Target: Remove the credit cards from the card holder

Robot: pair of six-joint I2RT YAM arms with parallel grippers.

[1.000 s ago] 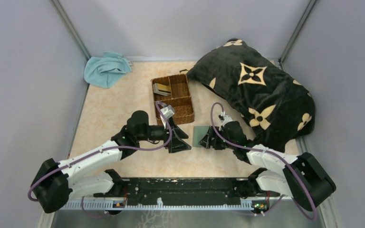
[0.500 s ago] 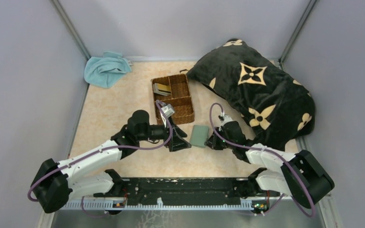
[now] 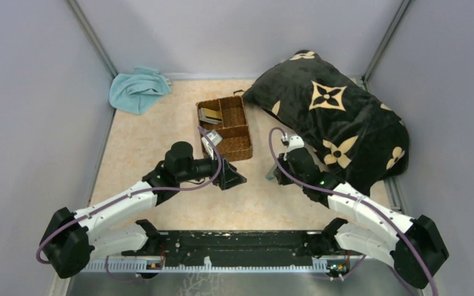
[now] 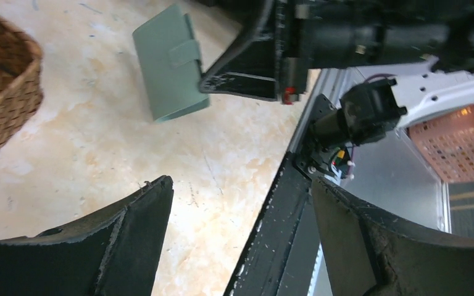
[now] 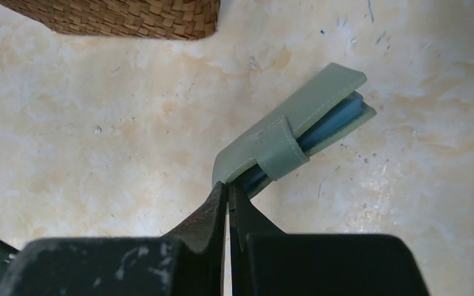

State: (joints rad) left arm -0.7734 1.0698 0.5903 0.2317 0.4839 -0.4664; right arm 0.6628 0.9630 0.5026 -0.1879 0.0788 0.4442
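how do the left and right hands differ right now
The left hand is open wide; the right hand is shut. The left holds nothing; the right pinches the wallet by one edge. Both are black and sit well above the table near the basket.

A robot lab cell: plain grey walls (image 3: 31, 92) box in a marbled tabletop (image 3: 136, 154).

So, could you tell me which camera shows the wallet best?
The right wrist view: the wallet is close, strap and blue lining clear, corner in the right gripper. The left wrist view shows its outside; the top view barely shows it.
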